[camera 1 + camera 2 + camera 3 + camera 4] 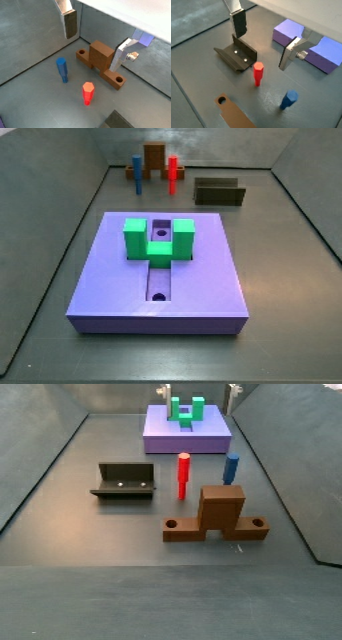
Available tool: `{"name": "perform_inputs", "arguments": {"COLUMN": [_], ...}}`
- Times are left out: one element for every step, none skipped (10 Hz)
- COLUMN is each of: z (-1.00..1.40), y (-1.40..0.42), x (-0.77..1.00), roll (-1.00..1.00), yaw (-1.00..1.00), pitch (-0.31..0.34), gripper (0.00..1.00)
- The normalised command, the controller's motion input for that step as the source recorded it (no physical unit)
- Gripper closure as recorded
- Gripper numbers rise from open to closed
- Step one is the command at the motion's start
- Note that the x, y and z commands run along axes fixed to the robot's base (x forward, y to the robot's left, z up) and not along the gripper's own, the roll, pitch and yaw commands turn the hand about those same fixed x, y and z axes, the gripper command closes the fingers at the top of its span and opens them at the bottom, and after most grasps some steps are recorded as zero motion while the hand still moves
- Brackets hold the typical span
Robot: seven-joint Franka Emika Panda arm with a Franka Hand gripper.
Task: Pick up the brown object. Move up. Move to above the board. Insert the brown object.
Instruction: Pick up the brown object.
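Brown object point(215, 521) lying crosswise (untouched), gripper point(93, 40) above, open

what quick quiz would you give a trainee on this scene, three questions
1. True or false: the gripper, above the floor near the pegs, holds the brown object.
2. Which peg stands nearer the fixture? A: red peg. B: blue peg.
3. Fill in: the U-shaped block on the board is coloured ___.

Key: 1 false, its fingers are open and empty; 2 A; 3 green.
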Motion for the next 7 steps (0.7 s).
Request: {"name": "perform_inputs", "arguments": {"z": [-0.03, -0.14, -0.34, -0.37, -0.40, -0.37, -0.37], "y": [0.00, 0.21, 0.39, 0.56, 0.74, 0.70, 0.62], "x": [0.00, 0.00, -0.01, -0.01, 0.00, 0.00, 0.00], "roll": [0.00, -0.02, -0.07, -0.08, -0.12, -0.10, -0.07], "yaw": [0.00, 0.00, 0.00, 0.00, -0.03, -0.04, -0.04], "pitch": [0.000, 0.000, -0.024, -0.023, -0.006, 0.000, 0.000], "gripper": [0.00, 0.00, 0.00, 0.00, 0.00, 0.00, 0.00]}}
